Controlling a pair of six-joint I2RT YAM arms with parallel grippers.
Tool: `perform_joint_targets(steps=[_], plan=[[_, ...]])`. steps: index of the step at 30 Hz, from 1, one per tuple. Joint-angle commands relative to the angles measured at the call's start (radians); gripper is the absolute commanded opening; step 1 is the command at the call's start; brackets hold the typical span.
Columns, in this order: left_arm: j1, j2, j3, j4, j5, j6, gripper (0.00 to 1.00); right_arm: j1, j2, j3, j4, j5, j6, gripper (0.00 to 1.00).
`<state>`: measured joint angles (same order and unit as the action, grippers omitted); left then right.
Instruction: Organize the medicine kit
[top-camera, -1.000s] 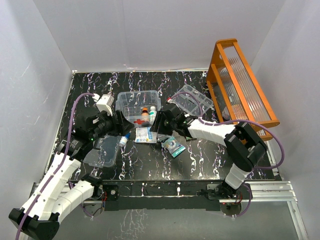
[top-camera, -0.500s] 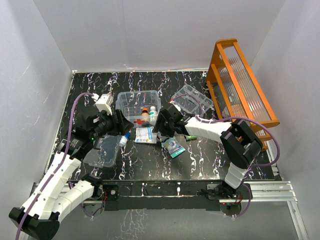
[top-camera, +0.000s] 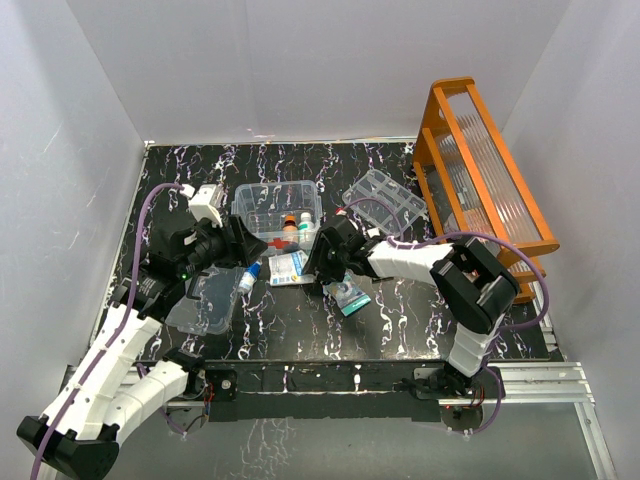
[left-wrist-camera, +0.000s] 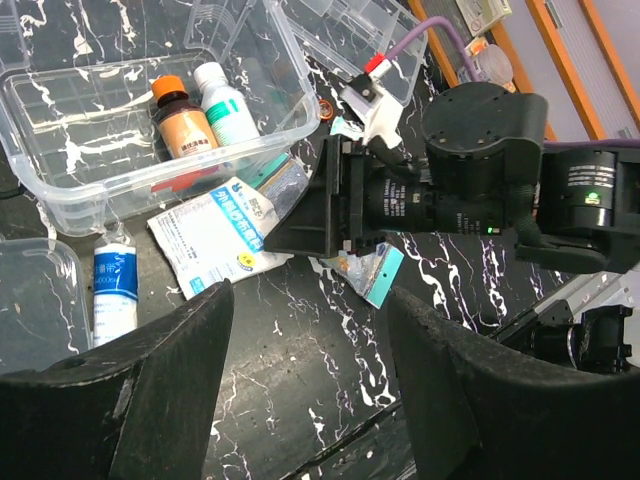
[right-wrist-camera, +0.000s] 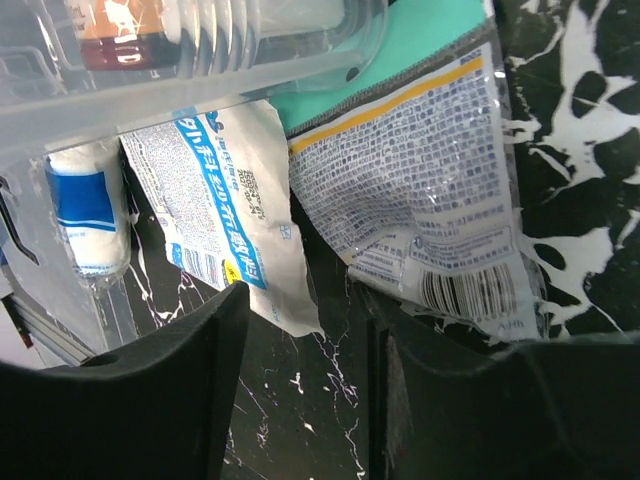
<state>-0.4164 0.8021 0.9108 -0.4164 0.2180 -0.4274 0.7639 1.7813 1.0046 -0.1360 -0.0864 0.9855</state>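
- loading loose supplies into the medicine kit box (top-camera: 277, 205); judged only partly done, with items lying outside it.
- just ahead of the right tool (right-wrist-camera: 305, 300): a white sachet (right-wrist-camera: 225, 190) and a clear barcoded packet (right-wrist-camera: 430, 200), flat on the desk (right-wrist-camera: 310, 400), side by side and touching; beyond them, the box wall.
- right tool moderately spread, low over the desk, gripping nothing; sachet's lower corner right at the gap.
- left tool (left-wrist-camera: 308, 300) spread wide and empty, facing the right tool across the sachet; ahead and to its left, a blue-and-white tube (left-wrist-camera: 113, 288) on the desk and, farther on, the box with two bottles lying down.
- divided tray (top-camera: 385, 197) beyond the right tool, apart from the box; a shallow clear piece (top-camera: 205, 300), perhaps the lid, under the left arm.
- next, probably: ease the right tool forward to straddle one sachet edge, then close; thin film lying flat looks hard to pinch, and easy to snag both packets at once.
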Motion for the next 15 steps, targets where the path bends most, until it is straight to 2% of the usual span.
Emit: perform_joint_targets(steps=[1, 6, 10, 15], plan=[[-0.004, -0.014, 0.004, 0.044, 0.021, 0.026, 0.61, 0.002, 0.033, 0.018, 0.104, -0.038, 0.011, 0.41], [-0.004, 0.003, 0.011, 0.051, 0.011, 0.041, 0.61, 0.001, 0.062, 0.015, 0.149, -0.058, 0.038, 0.30], [-0.004, 0.007, 0.012, 0.055, 0.014, 0.063, 0.62, 0.001, 0.038, -0.001, 0.177, -0.064, 0.063, 0.12], [-0.005, -0.003, 0.003, 0.067, 0.044, 0.130, 0.65, 0.002, -0.060, -0.025, 0.133, -0.100, 0.097, 0.08]])
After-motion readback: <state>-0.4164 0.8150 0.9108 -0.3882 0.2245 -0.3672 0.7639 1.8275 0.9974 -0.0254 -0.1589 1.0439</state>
